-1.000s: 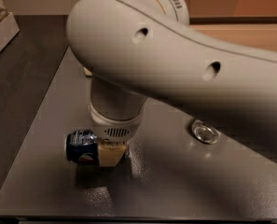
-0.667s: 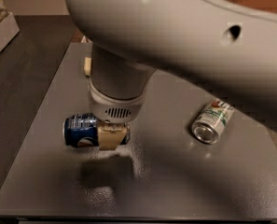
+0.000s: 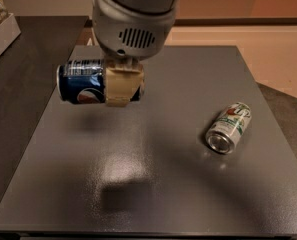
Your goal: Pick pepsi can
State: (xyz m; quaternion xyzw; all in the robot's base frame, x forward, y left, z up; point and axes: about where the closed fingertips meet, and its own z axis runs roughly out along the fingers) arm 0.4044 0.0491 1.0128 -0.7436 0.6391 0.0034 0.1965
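Note:
The pepsi can [image 3: 80, 81] is dark navy blue with a red-white-blue logo and silver ends. It lies sideways in the air, well above the grey table top [image 3: 153, 184], at the upper left. My gripper [image 3: 123, 86] hangs from the white arm at the top and is shut on the can's right half, its tan finger [image 3: 120, 84] wrapped across the can. The can's shadow falls on the table below.
A silver-and-green can [image 3: 229, 127] with a red logo lies on its side at the table's right, closed end toward me. A white box [image 3: 0, 31] sits on the dark counter at far left. The table's right edge borders a lighter floor.
The gripper has risen with the pepsi can in it, lifting it off the table. The arm has swung up and out of the way, uncovering the silver-and-green can.

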